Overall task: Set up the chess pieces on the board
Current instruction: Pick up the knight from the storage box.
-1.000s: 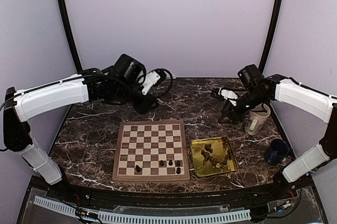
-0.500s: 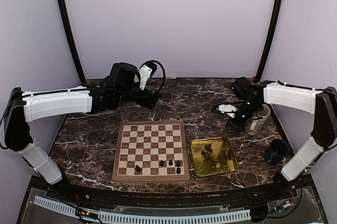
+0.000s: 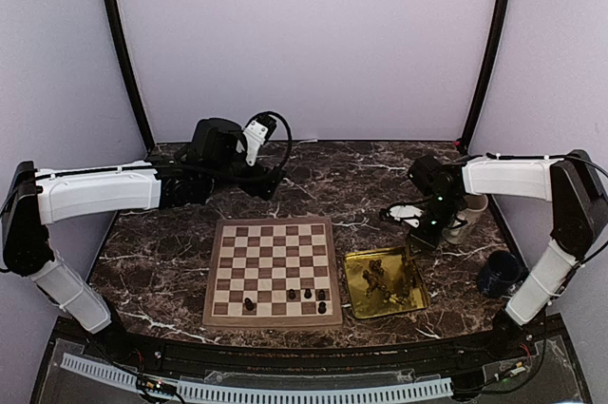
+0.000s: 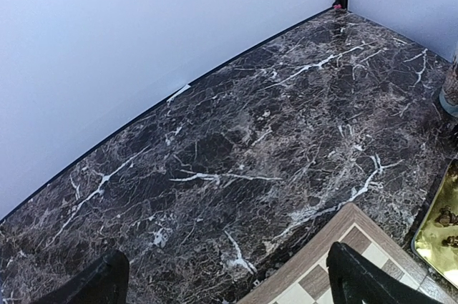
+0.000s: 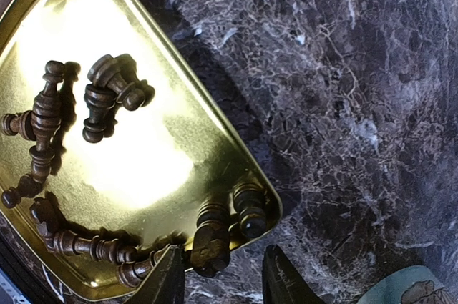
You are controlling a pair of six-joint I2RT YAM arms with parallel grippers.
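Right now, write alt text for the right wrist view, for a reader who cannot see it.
A shiny gold tray holds dark chess pieces lying on their sides. The right gripper, fingertips apart, sits at the bottom edge by the tray's corner; veined dark marble table fills the right.

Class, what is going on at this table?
Two robot arms are setting up chess. A few chess pieces stand on the board; the rest lie in the gold tray. The right gripper hovers open over the tray's corner, holding nothing. The left gripper, wide open, hangs over the marble table behind the board.
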